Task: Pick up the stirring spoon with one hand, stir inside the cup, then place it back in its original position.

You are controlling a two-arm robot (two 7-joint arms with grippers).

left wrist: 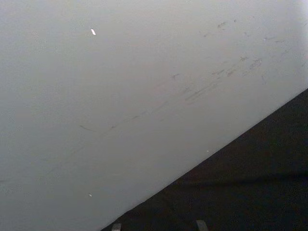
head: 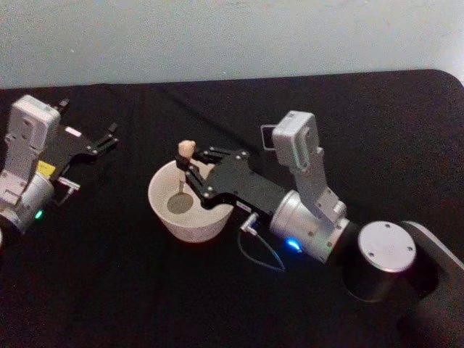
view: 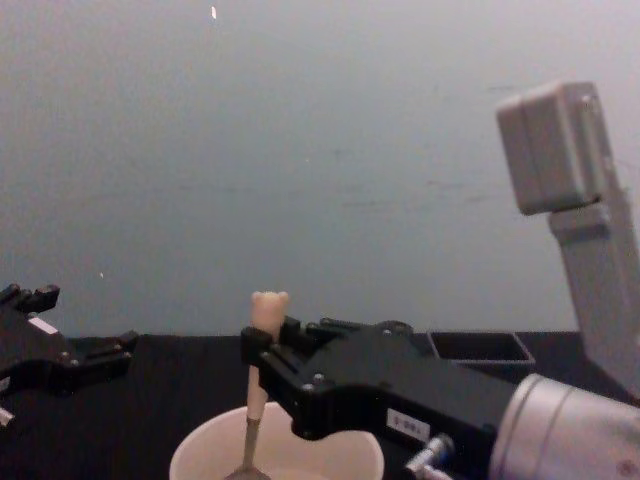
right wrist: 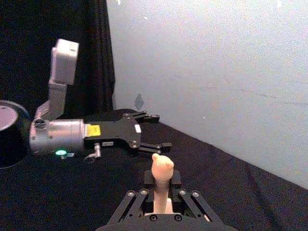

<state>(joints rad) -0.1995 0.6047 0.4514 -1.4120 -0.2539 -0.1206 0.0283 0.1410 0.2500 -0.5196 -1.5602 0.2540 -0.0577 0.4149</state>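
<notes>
We've got the stirring spoon (head: 185,156) with its cream handle and grey bowl, set against the off-white cup (head: 188,228). The right hand (head: 190,168) is black with a small white label. The left hand (head: 114,135) is black too, with a yellow sticker. Black tabletop (head: 145,290), dark grey holder (view: 480,347), pale grey wall (head: 217,36).
</notes>
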